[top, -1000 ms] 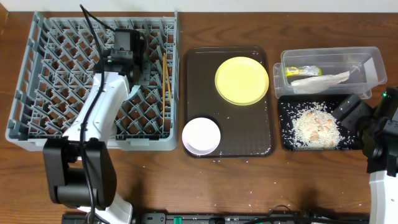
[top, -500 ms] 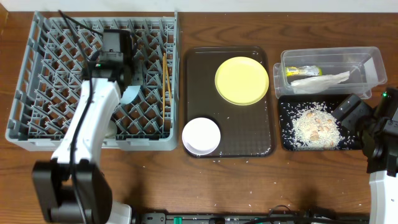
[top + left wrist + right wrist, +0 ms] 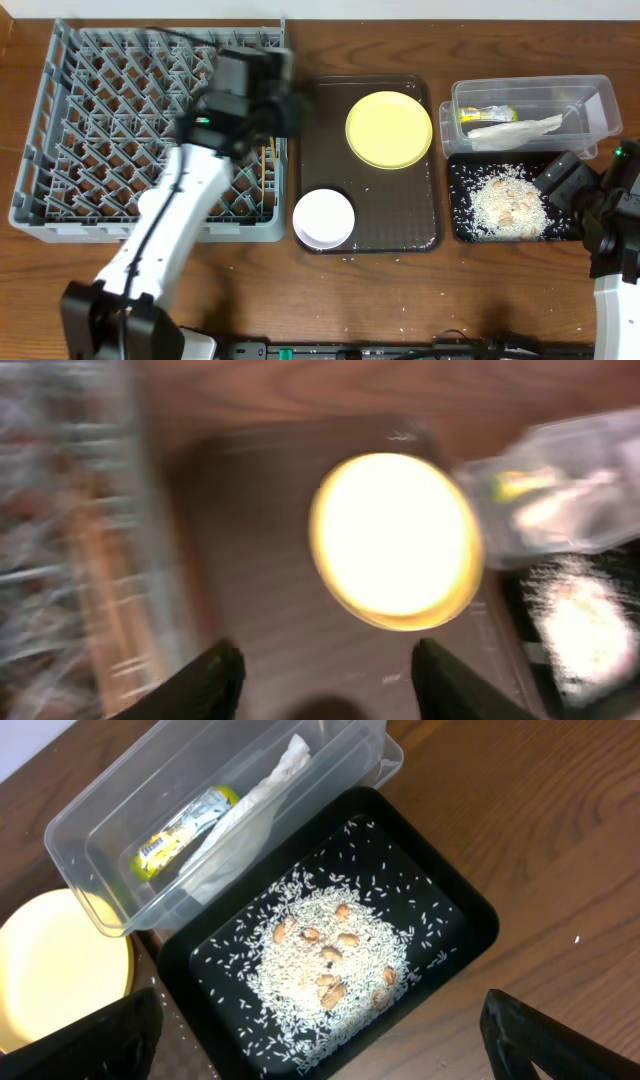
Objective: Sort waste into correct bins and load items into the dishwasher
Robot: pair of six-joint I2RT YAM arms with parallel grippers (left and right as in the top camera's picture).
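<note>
The grey dishwasher rack fills the left of the table. My left gripper hangs over its right edge, blurred by motion. In the left wrist view the left gripper is open and holds nothing, with the yellow plate ahead of it. The plate and a white bowl rest on the brown tray. The chopsticks lie in the rack. My right gripper stands open over the black bin with rice. The clear bin holds the wrapper and the napkin.
Loose rice grains dot the brown tray and the wooden table in front of it. The clear bin stands behind the black bin at the far right. The rack's wall borders the brown tray's left edge.
My left arm has swung right from over the rack's middle to its right edge, and its jaws have opened. The right arm has not moved.
</note>
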